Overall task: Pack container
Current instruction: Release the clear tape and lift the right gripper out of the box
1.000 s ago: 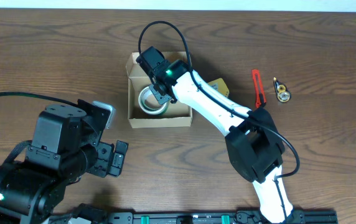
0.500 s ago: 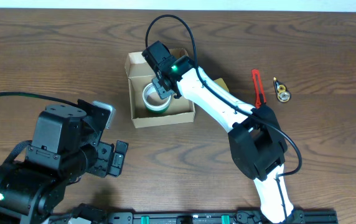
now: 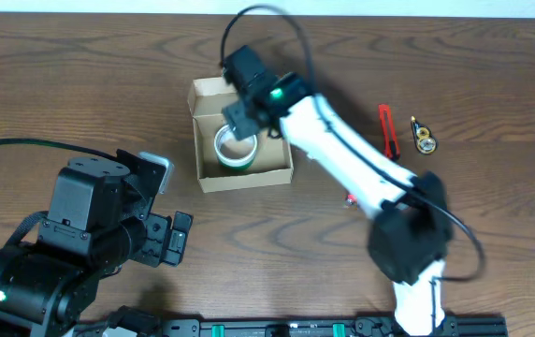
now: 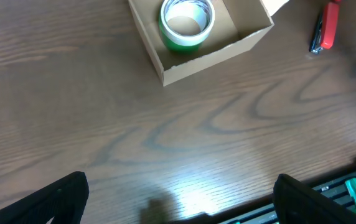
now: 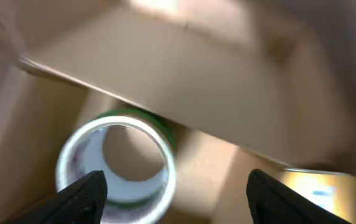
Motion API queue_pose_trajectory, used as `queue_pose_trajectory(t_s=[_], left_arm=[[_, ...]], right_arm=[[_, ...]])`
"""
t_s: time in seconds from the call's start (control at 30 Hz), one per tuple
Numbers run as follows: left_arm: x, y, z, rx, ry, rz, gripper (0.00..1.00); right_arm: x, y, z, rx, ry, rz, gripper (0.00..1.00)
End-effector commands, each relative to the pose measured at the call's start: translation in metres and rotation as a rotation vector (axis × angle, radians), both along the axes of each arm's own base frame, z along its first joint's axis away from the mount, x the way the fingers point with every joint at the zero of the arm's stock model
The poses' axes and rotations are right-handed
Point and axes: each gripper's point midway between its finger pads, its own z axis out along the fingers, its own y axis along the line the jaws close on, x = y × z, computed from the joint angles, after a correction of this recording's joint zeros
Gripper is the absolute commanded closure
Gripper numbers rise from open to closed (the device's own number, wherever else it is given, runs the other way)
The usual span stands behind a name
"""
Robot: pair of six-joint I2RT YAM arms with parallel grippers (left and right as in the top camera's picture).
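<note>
The container (image 3: 244, 178) is a small tan cardboard box, open, left of the table's middle. A green tape roll (image 3: 233, 150) lies flat inside it; the roll also shows in the left wrist view (image 4: 187, 22) and the right wrist view (image 5: 117, 167). My right gripper (image 3: 241, 117) hangs open and empty above the box's far side, just over the roll; in the right wrist view its open jaws (image 5: 175, 193) frame the roll and the box floor. My left gripper (image 4: 181, 199) is open and empty over bare wood, well short of the box (image 4: 165, 68).
A red utility knife (image 3: 388, 131) and a small gold-coloured object (image 3: 424, 139) lie to the right of the box. A red lighter shows in the left wrist view (image 4: 327, 28). A yellow item (image 5: 318, 186) lies just outside the box.
My right arm has lifted higher above the box, leaving the green tape roll lying inside it. The left arm has not moved.
</note>
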Motion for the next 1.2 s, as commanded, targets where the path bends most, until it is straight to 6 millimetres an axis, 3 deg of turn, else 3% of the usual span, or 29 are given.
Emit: queue_pose_trajectory(t_s=[0.0,0.1,0.23,0.43,0.63,0.77,1.17], left_arm=[[0.000,0.001,0.002,0.006,-0.008,-0.009,0.05],[0.000,0.001,0.002,0.006,-0.008,-0.009,0.05],[0.000,0.001,0.002,0.006,-0.008,-0.009,0.05],[0.000,0.001,0.002,0.006,-0.008,-0.009,0.05],[0.000,0.001,0.002,0.006,-0.008,-0.009,0.05],[0.000,0.001,0.002,0.006,-0.008,-0.009,0.05],[0.000,0.001,0.002,0.006,-0.008,-0.009,0.05]], right_arm=[[0.017,-0.038,0.071,0.059,-0.123,-0.030,0.26],[0.025,-0.081,0.073,0.028,-0.097,-0.106,0.24],[0.034,-0.147,0.058,-0.021,-0.021,-0.234,0.18],[0.049,-0.245,0.046,-0.039,0.019,-0.434,0.16],[0.047,-0.309,0.022,0.015,0.076,-0.502,0.17],[0.041,-0.326,-0.001,0.004,0.107,-0.506,0.18],[0.022,-0.316,-0.071,-0.036,0.166,-0.412,0.17]])
